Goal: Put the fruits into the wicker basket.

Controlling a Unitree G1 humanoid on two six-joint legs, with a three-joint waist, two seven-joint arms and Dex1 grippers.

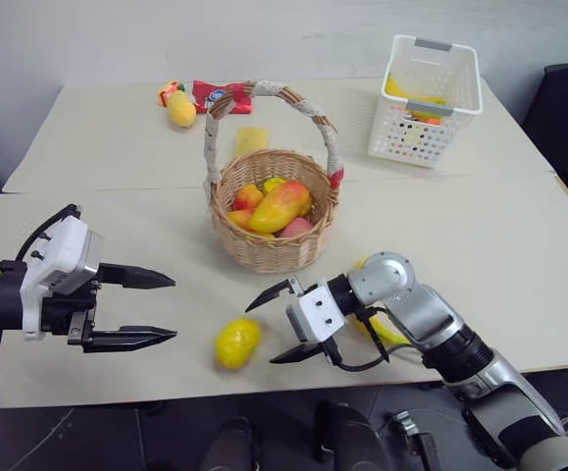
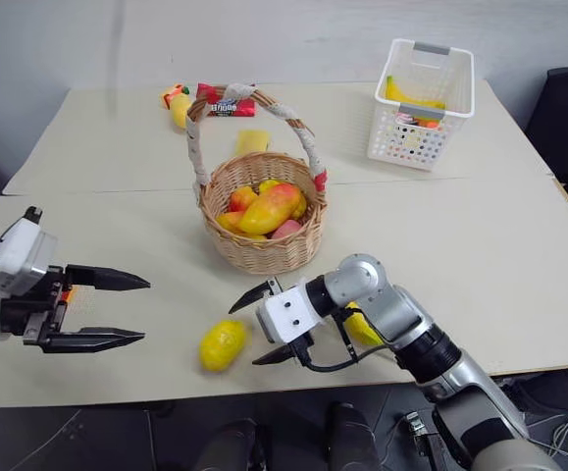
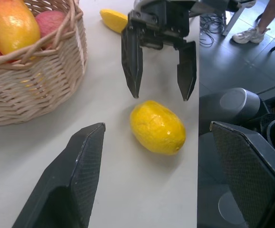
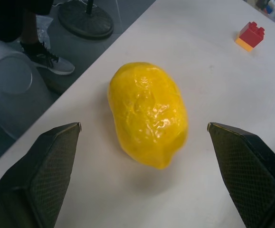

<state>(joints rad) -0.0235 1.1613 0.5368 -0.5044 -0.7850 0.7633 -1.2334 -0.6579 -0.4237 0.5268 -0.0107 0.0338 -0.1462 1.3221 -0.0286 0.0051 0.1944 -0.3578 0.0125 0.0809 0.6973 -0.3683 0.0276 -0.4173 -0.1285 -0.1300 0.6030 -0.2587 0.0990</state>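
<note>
The yellow lemon [image 1: 236, 342] lies on the table near its front edge, in front of the wicker basket [image 1: 272, 211]. My right gripper [image 1: 262, 334] is just right of the lemon, open, pointing at it with nothing between its fingers; the lemon [image 4: 148, 114] lies ahead between the fingertips. My left gripper [image 1: 171, 308] hovers open and empty to the lemon's left. The banana [image 1: 384, 332] lies on the table mostly hidden under my right forearm. The basket holds several red and yellow fruits.
A white perforated basket [image 1: 426, 88] stands at the back right. A pale yellow sponge [image 1: 251, 139] lies behind the wicker basket, with a red packet [image 1: 220, 95] and a toy fruit [image 1: 180, 106] farther back. A small red block [image 4: 250, 35] sits on the table.
</note>
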